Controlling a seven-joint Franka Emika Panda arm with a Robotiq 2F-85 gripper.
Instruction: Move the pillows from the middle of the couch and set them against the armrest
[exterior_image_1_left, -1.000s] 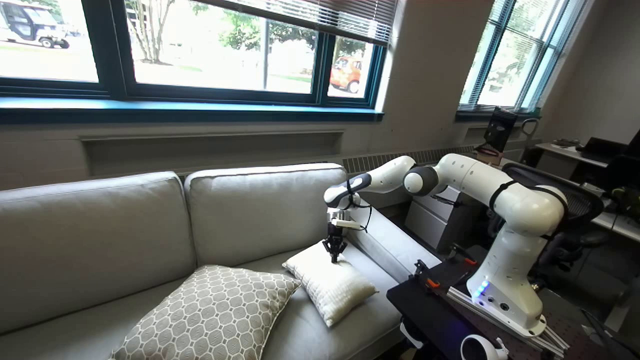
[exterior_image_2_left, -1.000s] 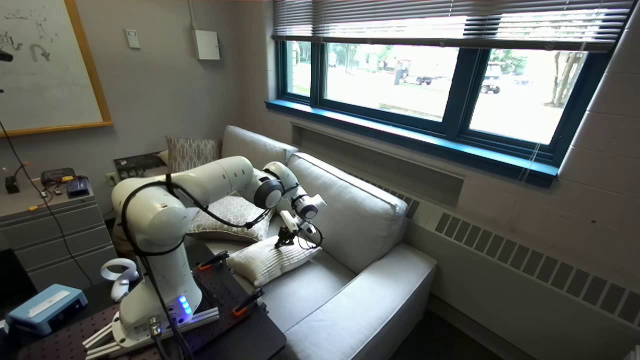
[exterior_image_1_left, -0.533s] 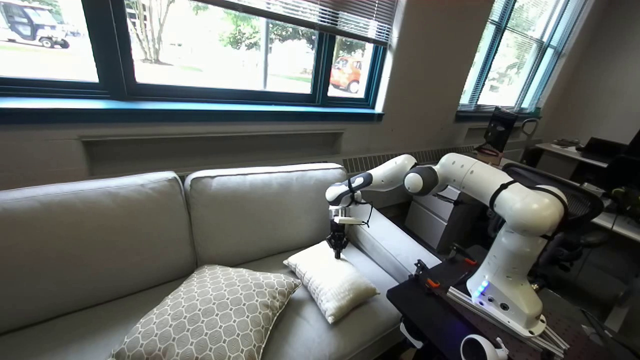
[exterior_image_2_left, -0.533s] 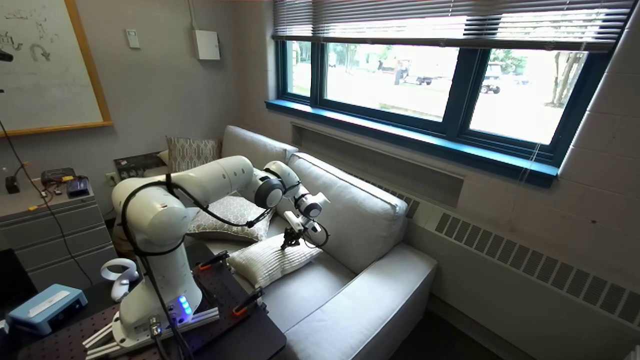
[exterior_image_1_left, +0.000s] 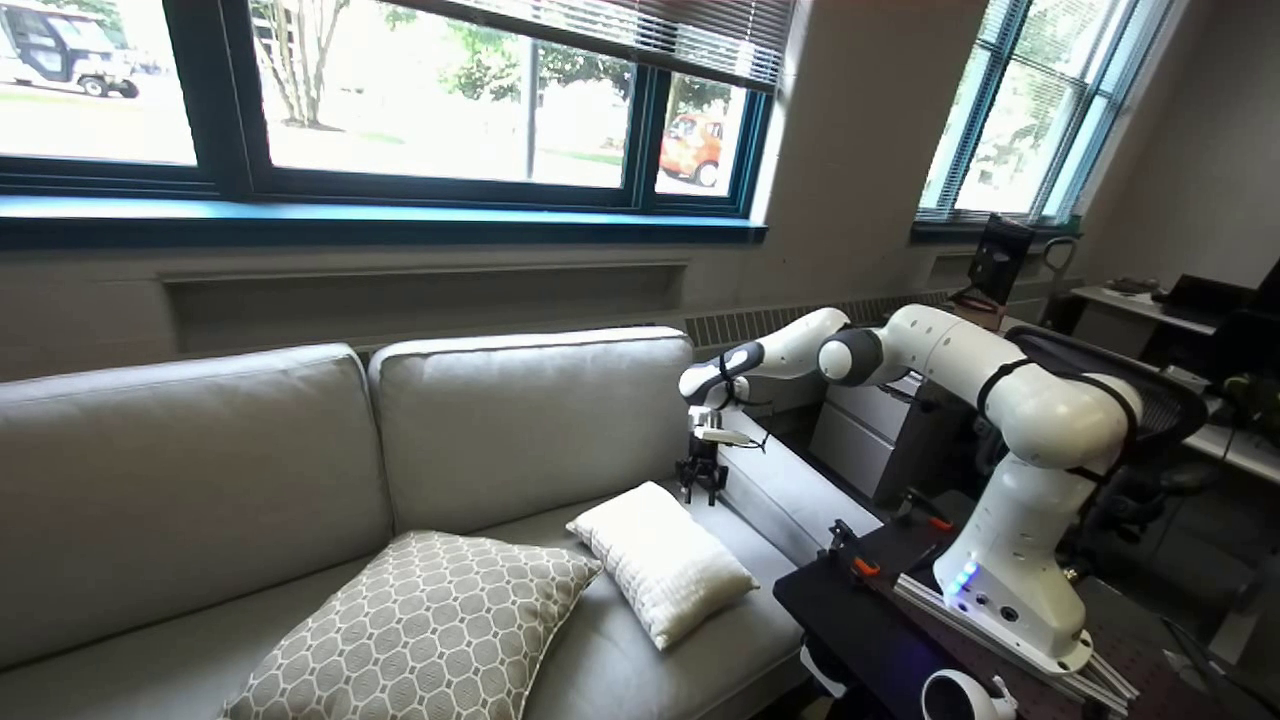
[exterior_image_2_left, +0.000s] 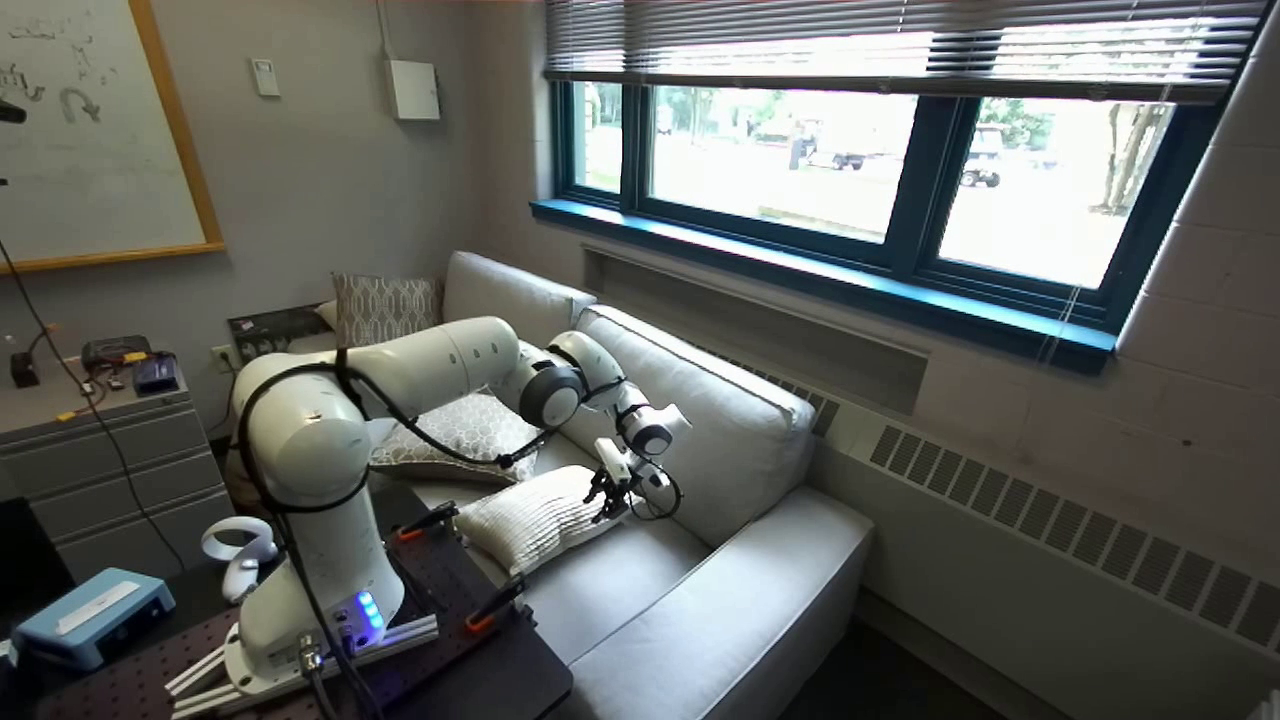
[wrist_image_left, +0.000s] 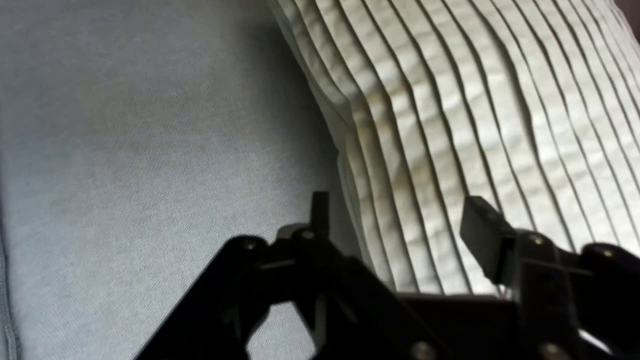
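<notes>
- One white pillow (exterior_image_1_left: 665, 560) lies on the couch (exterior_image_1_left: 620, 680), near the armrest (exterior_image_1_left: 790, 490) but apart from it.
- One lattice-patterned pillow (exterior_image_1_left: 430, 630) lies just beside it, farther from the armrest.
- The fingers (wrist_image_left: 487, 240) stand spread by the white pillow's armrest-side edge, toward the couch's back; contact cannot be told.

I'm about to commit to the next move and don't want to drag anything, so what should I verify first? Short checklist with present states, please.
1. Gripper open: ok, fingers apart.
2. White pillow free of its grip: ok, nothing held.
3. Fingers not touching that pillow: cannot tell.
4. White pillow against armrest: not ok, seat shows between.
5. Patterned pillow against armrest: not ok, white pillow lies between.
</notes>
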